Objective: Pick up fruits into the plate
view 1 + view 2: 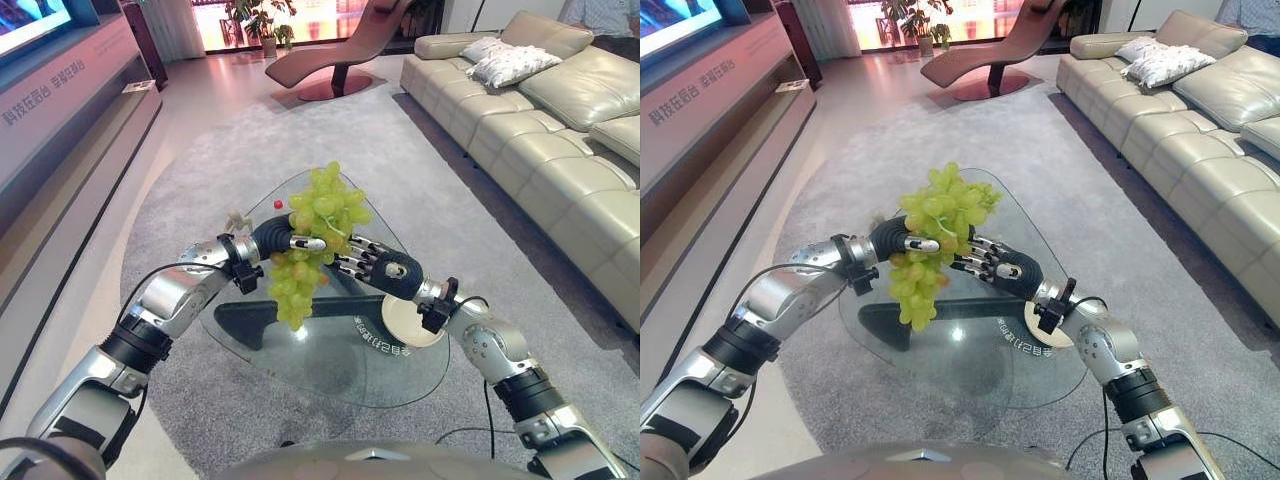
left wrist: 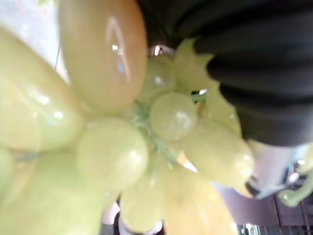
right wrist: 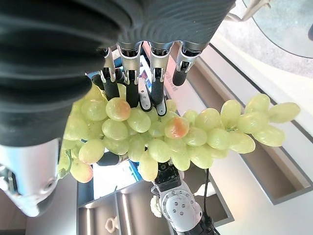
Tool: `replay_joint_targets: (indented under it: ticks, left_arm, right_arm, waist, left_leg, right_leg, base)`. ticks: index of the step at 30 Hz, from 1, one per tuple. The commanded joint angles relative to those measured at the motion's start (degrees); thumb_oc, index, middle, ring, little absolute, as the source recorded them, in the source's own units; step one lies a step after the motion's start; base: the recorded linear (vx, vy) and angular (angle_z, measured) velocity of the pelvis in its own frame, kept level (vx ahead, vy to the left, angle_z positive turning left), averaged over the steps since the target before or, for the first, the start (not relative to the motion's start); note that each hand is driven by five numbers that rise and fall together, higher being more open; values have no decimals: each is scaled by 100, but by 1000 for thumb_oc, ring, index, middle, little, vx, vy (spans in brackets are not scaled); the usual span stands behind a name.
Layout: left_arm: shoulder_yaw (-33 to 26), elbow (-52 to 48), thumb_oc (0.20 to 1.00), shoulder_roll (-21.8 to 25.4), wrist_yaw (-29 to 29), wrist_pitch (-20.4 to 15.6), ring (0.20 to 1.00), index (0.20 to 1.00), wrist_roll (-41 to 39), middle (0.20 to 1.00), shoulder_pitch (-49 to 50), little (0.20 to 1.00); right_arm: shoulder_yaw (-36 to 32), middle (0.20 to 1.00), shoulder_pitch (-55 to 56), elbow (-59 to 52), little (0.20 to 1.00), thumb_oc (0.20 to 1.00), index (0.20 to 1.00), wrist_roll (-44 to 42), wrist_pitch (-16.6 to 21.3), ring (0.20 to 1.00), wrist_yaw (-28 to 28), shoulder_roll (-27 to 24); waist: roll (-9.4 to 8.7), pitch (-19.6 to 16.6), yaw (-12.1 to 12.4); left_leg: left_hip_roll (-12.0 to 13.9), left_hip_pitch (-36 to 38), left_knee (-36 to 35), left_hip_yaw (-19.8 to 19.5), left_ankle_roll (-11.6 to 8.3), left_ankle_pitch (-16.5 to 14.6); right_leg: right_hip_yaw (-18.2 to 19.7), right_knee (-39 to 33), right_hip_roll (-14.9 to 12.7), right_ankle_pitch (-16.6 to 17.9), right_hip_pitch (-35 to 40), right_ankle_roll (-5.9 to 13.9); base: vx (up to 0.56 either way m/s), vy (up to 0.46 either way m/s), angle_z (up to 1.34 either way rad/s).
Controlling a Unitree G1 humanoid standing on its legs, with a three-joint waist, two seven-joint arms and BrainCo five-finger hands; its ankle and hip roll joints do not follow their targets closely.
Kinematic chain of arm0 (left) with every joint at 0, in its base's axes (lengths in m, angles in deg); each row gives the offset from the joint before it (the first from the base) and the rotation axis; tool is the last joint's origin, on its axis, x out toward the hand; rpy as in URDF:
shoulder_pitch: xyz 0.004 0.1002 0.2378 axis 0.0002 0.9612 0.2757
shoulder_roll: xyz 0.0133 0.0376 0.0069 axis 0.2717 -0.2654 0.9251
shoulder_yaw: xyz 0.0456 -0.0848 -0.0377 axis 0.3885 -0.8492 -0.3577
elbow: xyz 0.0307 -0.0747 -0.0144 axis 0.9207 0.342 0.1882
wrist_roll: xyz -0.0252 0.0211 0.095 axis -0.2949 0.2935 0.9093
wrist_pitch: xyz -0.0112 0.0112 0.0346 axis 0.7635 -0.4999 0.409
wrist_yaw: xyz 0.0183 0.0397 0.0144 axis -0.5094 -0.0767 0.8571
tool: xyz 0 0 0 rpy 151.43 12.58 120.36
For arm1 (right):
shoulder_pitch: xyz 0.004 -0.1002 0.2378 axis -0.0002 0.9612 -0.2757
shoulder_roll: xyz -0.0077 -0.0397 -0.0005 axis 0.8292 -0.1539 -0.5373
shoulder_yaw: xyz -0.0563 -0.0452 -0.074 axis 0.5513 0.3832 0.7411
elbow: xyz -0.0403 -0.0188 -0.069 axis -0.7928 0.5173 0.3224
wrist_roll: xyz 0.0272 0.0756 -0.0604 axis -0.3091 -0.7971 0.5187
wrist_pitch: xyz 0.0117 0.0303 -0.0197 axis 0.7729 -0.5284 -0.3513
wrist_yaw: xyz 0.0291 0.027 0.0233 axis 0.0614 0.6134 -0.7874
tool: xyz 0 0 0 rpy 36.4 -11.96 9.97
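A big bunch of green grapes [image 1: 325, 210] hangs in the air above the glass table [image 1: 330, 375]. My left hand [image 1: 272, 238] is shut on the bunch from the left, one finger curled across its middle; grapes [image 2: 112, 152] press close against its dark cover [image 2: 264, 73]. From the right, my right hand [image 1: 390, 268] reaches in with straight fingers [image 3: 132, 73] whose tips touch the grapes [image 3: 195, 142]. A round cream plate [image 1: 403, 328] lies on the glass under my right wrist. A small red thing shows at the table's far part.
The glass table has a dark base [image 1: 260, 322] and stands on a grey carpet. A small pale object [image 1: 237, 218] lies near the red thing. A beige sofa [image 1: 560, 120] runs along the right, a long TV cabinet [image 1: 60, 130] along the left, a lounge chair [image 1: 340, 50] beyond.
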Motion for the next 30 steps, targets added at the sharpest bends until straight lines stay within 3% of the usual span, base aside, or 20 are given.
replay_joint_targets:
  ticks: [1, 9, 15, 22, 30]
  left_arm:
    - [-1035, -417, 200, 98, -33, -846, 200, 200, -645, 200, -799, 200]
    - [-1421, -230, 200, 408, 92, -868, 200, 200, -633, 200, -458, 200]
    - [-1840, -59, 200, 554, 239, -917, 200, 200, -610, 200, -92, 200]
    - [-1976, 29, 200, 597, 238, -989, 200, 200, -730, 200, -11, 200]
    - [-1651, -175, 200, 381, 200, -940, 200, 200, -790, 200, -321, 200]
  right_arm:
    - [-19, 1000, -62, 327, 1000, 1000, 1000, 29, 98, 1000, 176, 1]
    - [-657, 1000, 255, 238, 1000, 1000, 1000, -166, 427, 1000, -10, -263]
    - [-1031, 1000, 432, 235, 1000, 1000, 1000, -144, 457, 1000, -242, -371]
    - [-1041, 1000, 413, 269, 1000, 1000, 1000, -40, 421, 1000, -261, -408]
    - [-637, 1000, 155, 367, 1000, 1000, 1000, 171, 338, 1000, -137, -313]
  waist:
    - [-134, 11, 109]
    - [-120, 32, 75]
    - [-120, 20, 53]
    - [-119, 25, 76]
    - [-137, 49, 128]
  left_leg:
    - [-126, 539, 44, 329, 52, -844]
    - [-122, 538, 44, 330, 51, -864]
    - [-105, 537, 44, 354, 44, -868]
    - [-90, 512, 44, 352, 24, -848]
    - [-97, 521, 44, 299, 20, -853]
  right_leg:
    - [211, 33, -206, -185, 176, 270]
    - [203, 33, -213, -182, 165, 292]
    - [214, 33, -212, -190, 151, 296]
    - [191, 33, -219, -197, 139, 288]
    - [160, 33, -231, -207, 173, 280]
  base:
    - [0, 0, 0]
    - [0, 0, 1]
    - [0, 0, 0]
    - [0, 0, 0]
    - [0, 0, 0]
